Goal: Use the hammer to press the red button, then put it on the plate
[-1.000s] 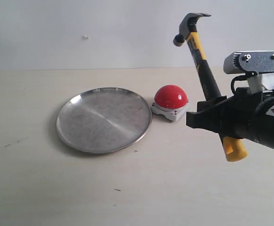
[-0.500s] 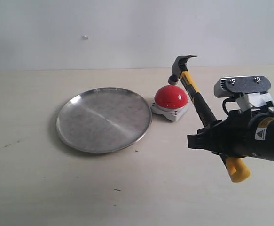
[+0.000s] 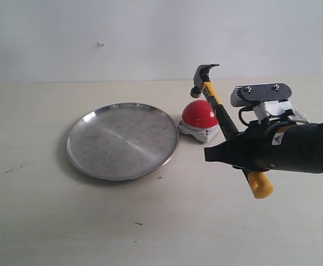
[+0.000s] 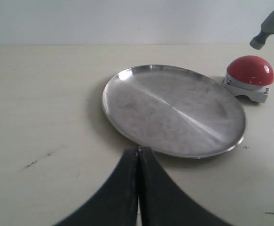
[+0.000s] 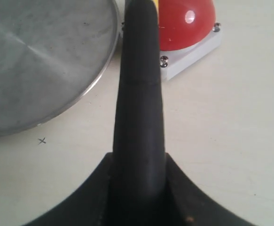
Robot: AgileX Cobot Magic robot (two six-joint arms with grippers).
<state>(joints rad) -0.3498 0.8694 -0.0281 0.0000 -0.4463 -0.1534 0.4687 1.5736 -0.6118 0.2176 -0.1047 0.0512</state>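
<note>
Both grippers are closed — the right gripper (image 3: 223, 153) grips the hammer (image 3: 220, 117) by its black handle, head just above the red button (image 3: 199, 114) ahead; the left gripper (image 4: 138, 155) holds nothing.

The hammer (image 3: 221, 117) has been swung down from well above the red button (image 3: 199, 113), so that its head is now held just over the dome, apparently not touching. The right gripper (image 3: 231, 149), clamped on the handle, has been brought lower and nearer the button.
</note>
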